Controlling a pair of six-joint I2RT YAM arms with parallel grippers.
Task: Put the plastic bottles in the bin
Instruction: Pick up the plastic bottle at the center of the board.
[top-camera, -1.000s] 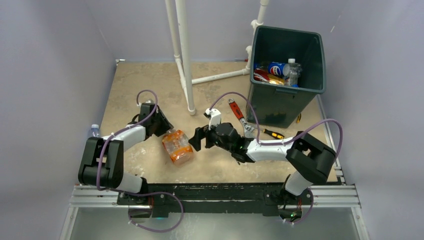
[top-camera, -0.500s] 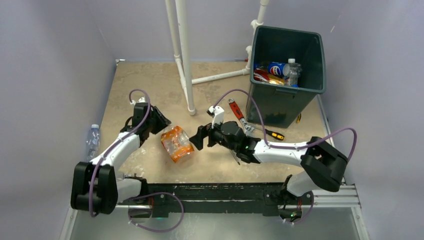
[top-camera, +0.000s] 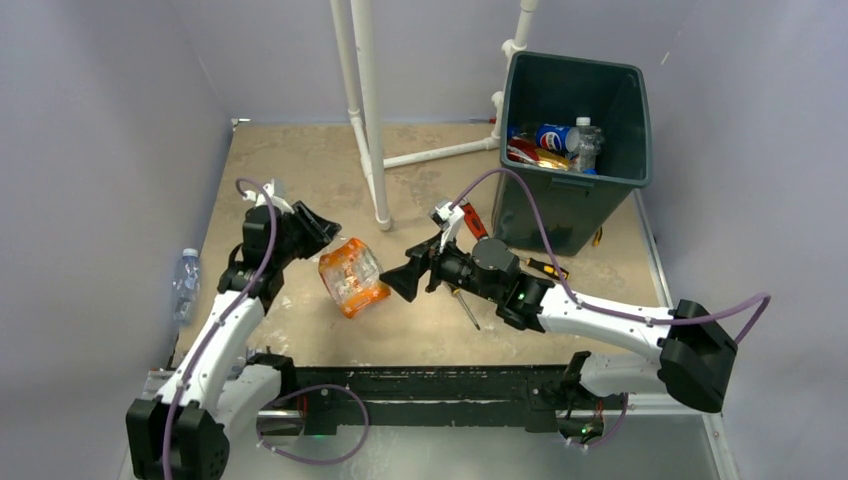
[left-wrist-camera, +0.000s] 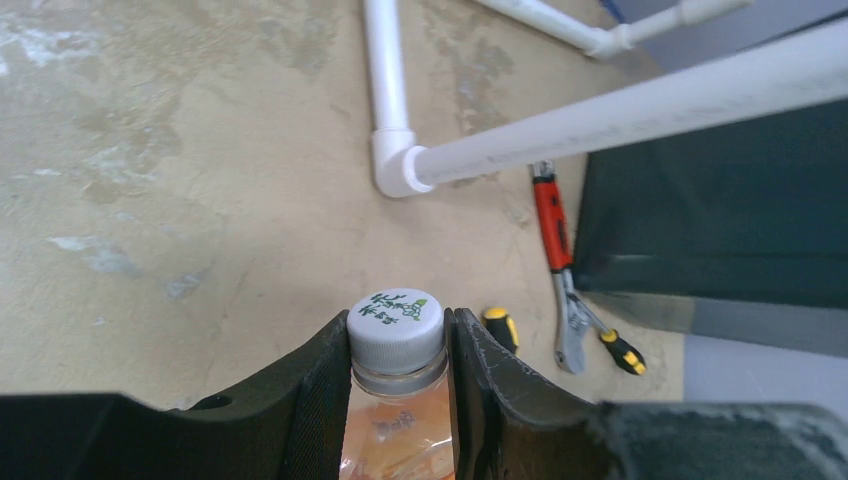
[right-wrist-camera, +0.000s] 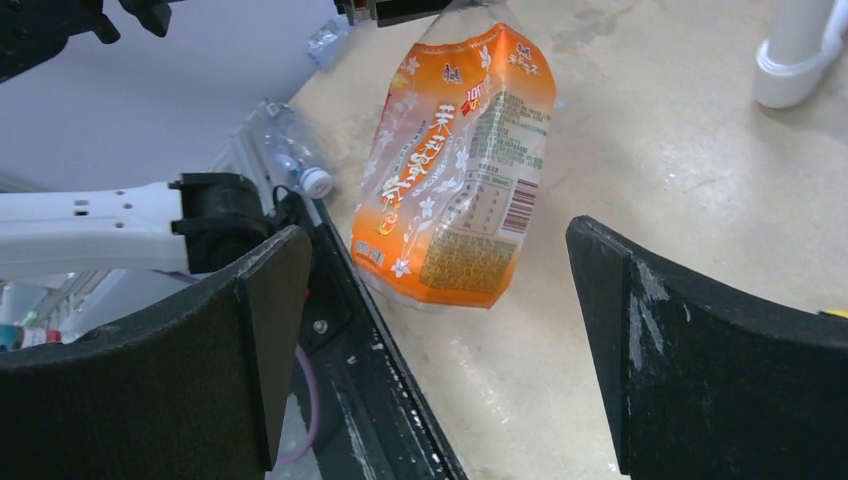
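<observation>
From the top view, my left hand (top-camera: 320, 232) is pinched narrow on the neck of the orange bottle (top-camera: 350, 280). The bottle hangs tilted over the left half of the desk (top-camera: 300, 160), near the front edge. My right hand (top-camera: 410, 272) faces it from just beside, spread wide and empty. The bin (top-camera: 545, 210) stands at the far right corner, well apart, with a can, a bottle and other rubbish inside. I judge this to be a handover, since the right arm is nearer the bin.

In the left wrist view, the fingers (left-wrist-camera: 325, 390) clamp just under the white cap (left-wrist-camera: 397, 322). The hold looks centred, so I would not adjust it.

In the right wrist view, the orange label sits between my open pads (right-wrist-camera: 265, 330), roughly centred but farther off. I would ease forward until the pads flank the middle of the label, then close gently because the body looks crumpled and soft. I would open the left hand only once that grip is firm.
</observation>
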